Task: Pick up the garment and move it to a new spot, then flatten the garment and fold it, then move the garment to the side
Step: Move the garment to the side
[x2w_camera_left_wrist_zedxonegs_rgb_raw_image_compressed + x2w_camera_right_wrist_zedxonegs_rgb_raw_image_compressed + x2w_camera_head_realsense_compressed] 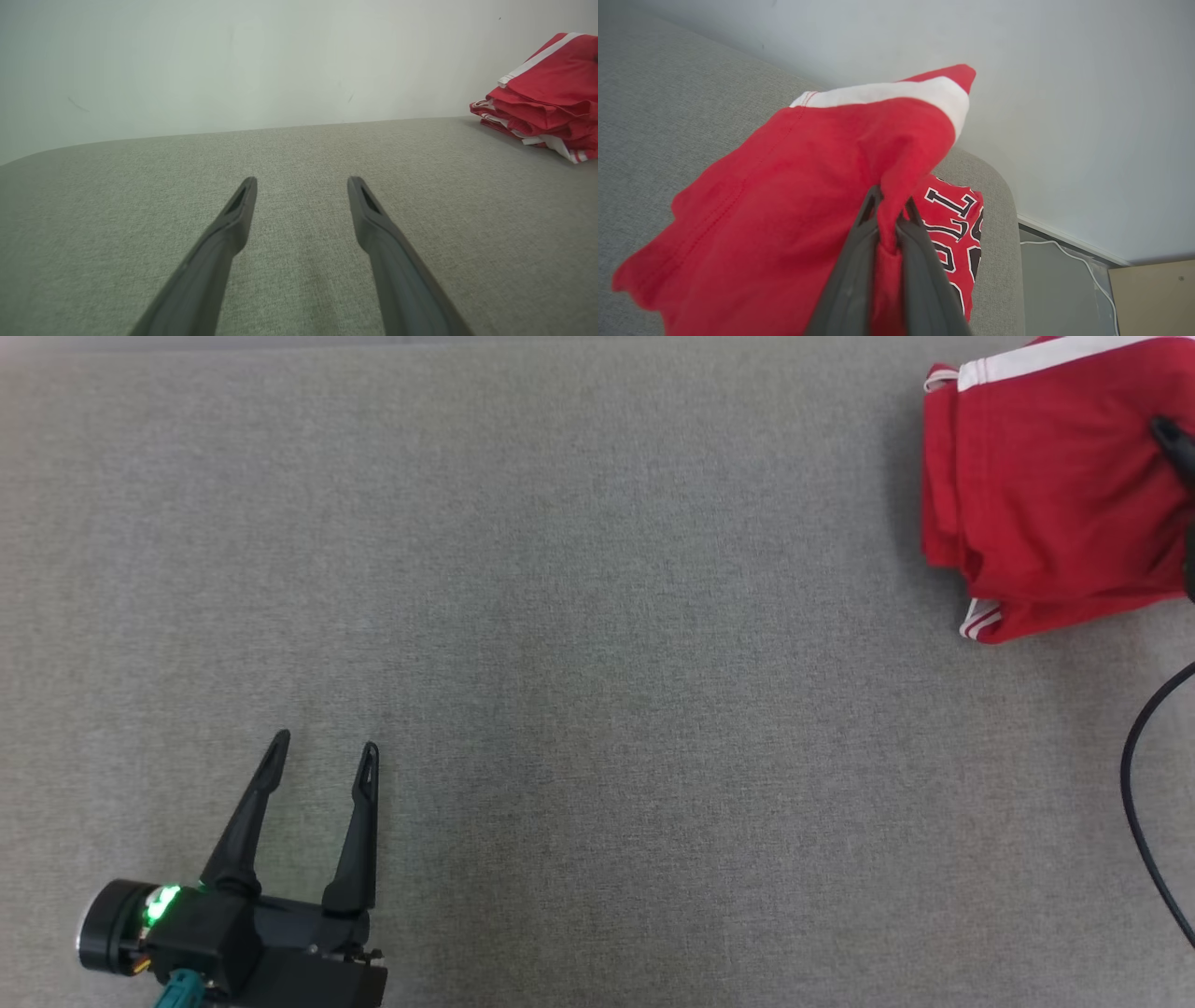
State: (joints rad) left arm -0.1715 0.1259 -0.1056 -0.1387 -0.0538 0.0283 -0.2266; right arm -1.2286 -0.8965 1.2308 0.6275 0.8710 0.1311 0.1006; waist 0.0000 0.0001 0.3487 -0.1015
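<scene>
The garment (1046, 495) is a red jersey with white trim, bunched in folds at the far right of the grey table. From the left wrist it appears as a red stack (546, 98) at the far right. My right gripper (889, 207) is shut on a fold of the red cloth (794, 186), which drapes over its fingers; black and white lettering shows on a lower layer. One dark right fingertip (1172, 439) pokes in at the head view's right edge over the garment. At the lower left my left gripper (322, 756) stands open above bare table, and its fingers (233, 219) hold nothing.
The grey fabric-covered table (597, 663) spreads wide between the two grippers. A black cable (1139, 803) loops at the right edge. A pale wall (280, 60) rises behind the table. Past the table's rounded corner lie a floor with a white cable (1087, 266) and a tan board (1153, 298).
</scene>
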